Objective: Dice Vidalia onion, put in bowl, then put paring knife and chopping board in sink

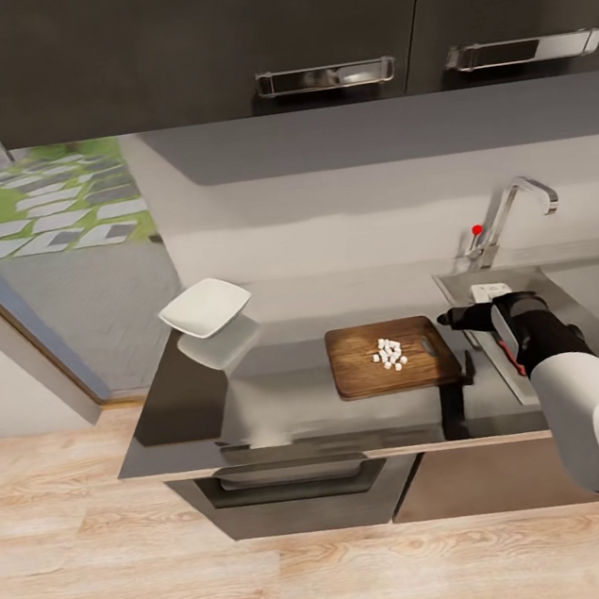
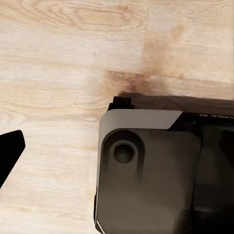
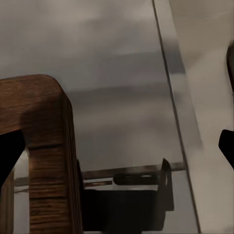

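The dark brown chopping board [image 1: 384, 359] lies on the grey countertop [image 1: 278, 417] with a small heap of diced onion [image 1: 389, 352] on its middle. My right gripper [image 1: 450, 319] hovers at the board's handle-slot end, beside the sink [image 1: 589, 292]. In the right wrist view the right gripper [image 3: 117, 151] is open and wide, with the board's slotted end [image 3: 46, 146] between its fingertips [image 3: 9, 158], untouched. The white bowl [image 1: 205, 306] sits at the counter's far left. The small pale thing over the sink's rim is not the paring knife; I cannot tell what it is.
The chrome tap [image 1: 514, 210] with its red knob [image 1: 476, 229] stands behind the sink. Dark wall cabinets [image 1: 325, 77] hang above. My left gripper [image 2: 117, 156] hangs low over the wooden floor [image 2: 58, 58] beside the robot's grey base [image 2: 146, 175].
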You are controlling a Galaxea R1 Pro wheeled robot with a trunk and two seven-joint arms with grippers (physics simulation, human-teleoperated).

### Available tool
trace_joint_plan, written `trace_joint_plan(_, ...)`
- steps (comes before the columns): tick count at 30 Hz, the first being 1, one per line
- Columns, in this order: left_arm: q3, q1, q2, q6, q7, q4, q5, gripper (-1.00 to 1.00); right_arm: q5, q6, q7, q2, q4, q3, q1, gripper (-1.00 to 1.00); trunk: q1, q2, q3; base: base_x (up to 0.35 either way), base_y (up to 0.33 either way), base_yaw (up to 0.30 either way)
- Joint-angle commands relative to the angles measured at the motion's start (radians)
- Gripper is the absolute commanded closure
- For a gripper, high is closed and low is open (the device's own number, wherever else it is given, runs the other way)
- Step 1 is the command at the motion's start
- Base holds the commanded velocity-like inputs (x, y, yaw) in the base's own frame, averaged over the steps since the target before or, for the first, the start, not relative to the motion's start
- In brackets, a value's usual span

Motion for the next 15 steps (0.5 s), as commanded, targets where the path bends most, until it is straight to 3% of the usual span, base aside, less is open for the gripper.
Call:
trace_joint_plan(1,-0.008,-0.002,-0.001,-0.007,0.001,0.005,0.008,-1.0,0.011,0.004,0.009,0.001,-0.001,-0.005,-0.001,-1.0,0.001,-0.002,-0.002,0.0,0.013,0.0)
trace_joint_plan(10,-0.008,-0.001,-0.001,-0.007,0.001,0.005,0.008,-1.0,0.017,0.003,0.009,0.005,0.04,0.002,-0.001,-1.0,0.001,-0.002,-0.002,0.0,0.002,0.0)
trace_joint_plan(15,-0.008,-0.001,-0.001,-0.007,0.001,0.005,0.008,-1.0,0.043,0.001,0.011,0.004,0.071,0.051,-0.001,-1.0,0.001,-0.002,-0.002,0.0,0.0,0.0)
